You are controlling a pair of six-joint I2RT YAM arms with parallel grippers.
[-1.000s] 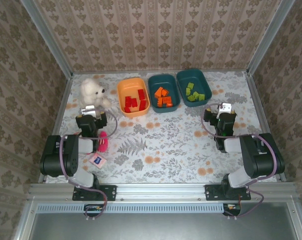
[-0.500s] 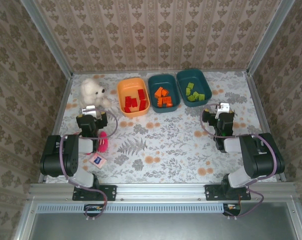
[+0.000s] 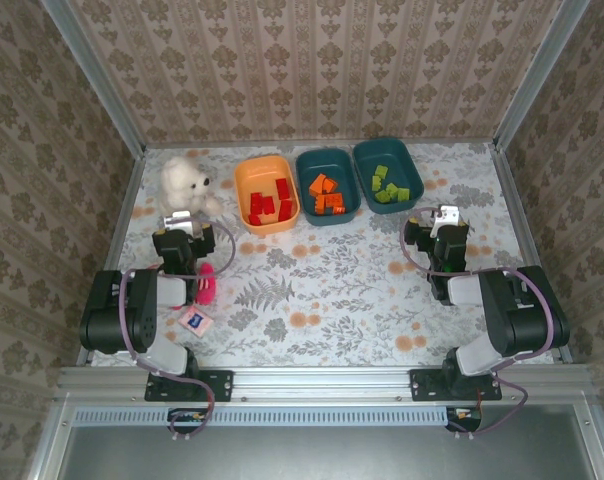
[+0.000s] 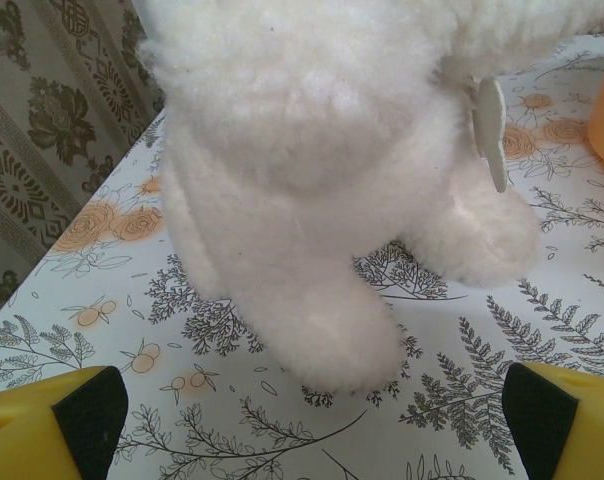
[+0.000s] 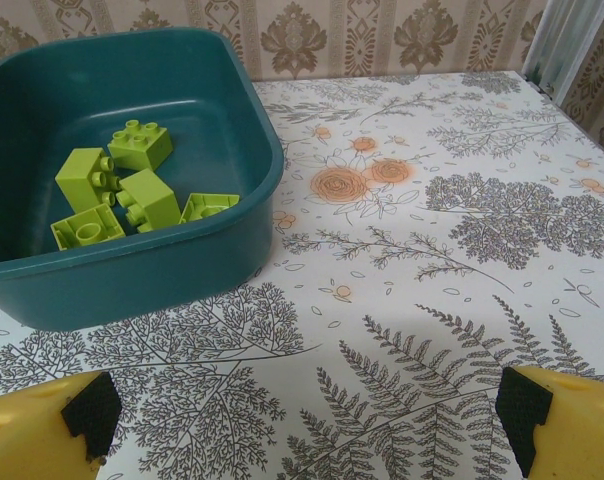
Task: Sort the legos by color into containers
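Legos (image 3: 326, 194) lie inside three tubs set side by side along the far part of the desk (image 3: 322, 300), which has a floral cover. The red bricks (image 3: 269, 205) sit in the orange tub (image 3: 242, 178) on the left. The orange bricks (image 3: 327, 197) sit in the middle teal tub (image 3: 304, 165), and the lime green bricks (image 3: 387, 185) sit in the right teal tub (image 3: 414, 165). The tubs stand close together along their long sides. From the right wrist camera, five lime green bricks show in a loose cluster on that tub's floor, studs pointing different ways. The tub stands ahead and to the left of the fingers.

The left pincer (image 3: 179, 222) hangs near the left side of the desk, its fingers (image 4: 87, 410) spread wide with nothing gripped. A white teddy bear (image 3: 185, 183) sits close ahead of it, one furry leg reaching toward the gap. The right pincer (image 3: 444, 218) is near the right side, just on the near side of the right teal tub, its jaws likewise wide apart and holding nothing. A pink plush doll (image 3: 206, 284) lies beside the left arm. A small square card (image 3: 194, 319) lies on the desk just nearer than the doll.
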